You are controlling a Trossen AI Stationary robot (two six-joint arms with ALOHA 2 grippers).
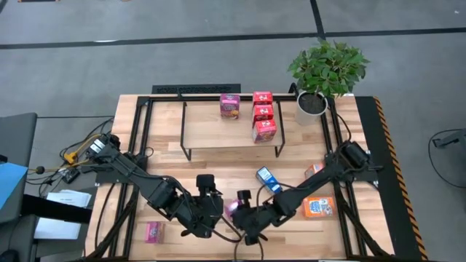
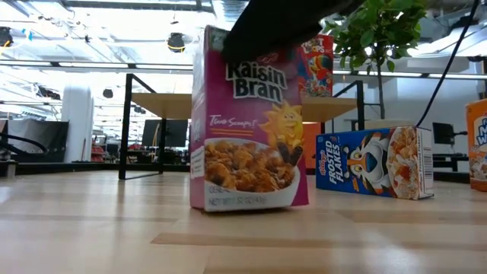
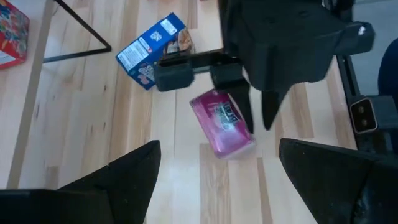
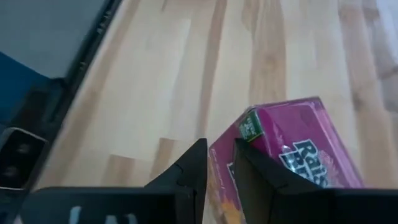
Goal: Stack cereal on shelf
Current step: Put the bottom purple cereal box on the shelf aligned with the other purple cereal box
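A magenta Raisin Bran box [image 2: 247,125] hangs from my right gripper just above the table near its near edge [image 1: 234,209]. My right gripper [image 4: 220,168] is over its top, fingers nearly together. My left gripper [image 3: 217,171] hovers open just left of the box [image 3: 222,121], touching nothing. The black-tube shelf [image 1: 182,135] carries one magenta box [image 1: 230,105] and three red boxes [image 1: 263,113]. Resting flat on the table are a blue box [image 1: 268,178], two orange ones [image 1: 319,207] and another magenta one [image 1: 153,232]. My right gripper holds the magenta box from above, pointing down, at its top edge near one corner [image 4: 245,127]. A narrow strip of the box shows between the two fingers [image 4: 196,165]. The box hangs tilted with its bottom a little off the table [image 2: 247,204].
A potted plant [image 1: 324,73] stands at the far right, beside the shelf. The blue Frosted Flakes box [image 2: 373,161] lies just right of the held box. Black frame rails run along both table sides [image 1: 135,138]. Bare wood lies between the shelf and the grippers.
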